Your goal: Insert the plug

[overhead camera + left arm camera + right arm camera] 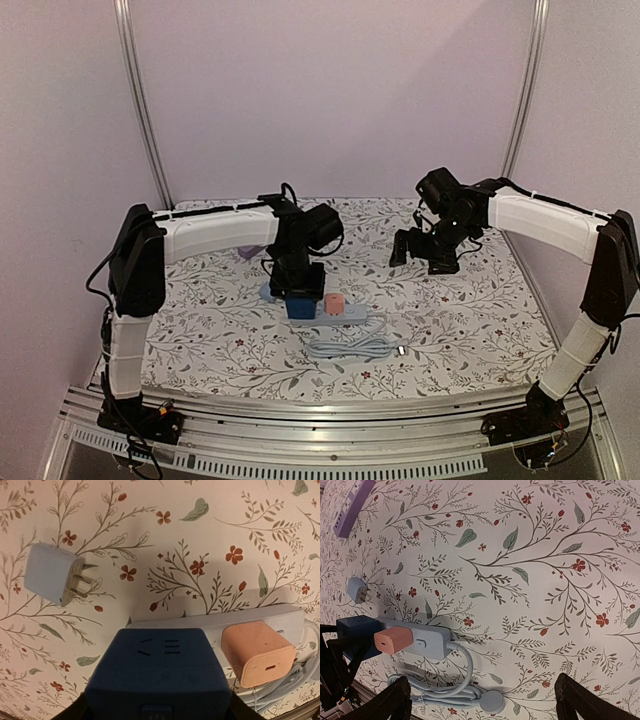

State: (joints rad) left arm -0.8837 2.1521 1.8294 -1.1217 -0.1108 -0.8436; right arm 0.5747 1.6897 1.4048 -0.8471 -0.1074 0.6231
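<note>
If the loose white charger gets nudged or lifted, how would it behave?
The charger looks small and blocky, so probably light and rigid. It lies flat on the cloth, prongs sideways, so a nudge would likely slide or spin it, not roll it. Its smooth shell may slip in a loose pinch.

The top camera is looking down from behind the arm bases (140,420) over the whole table (200,340); the left wrist camera is sitting close above the power strip (250,616); the right wrist camera is viewing the same strip from farther off.
</note>
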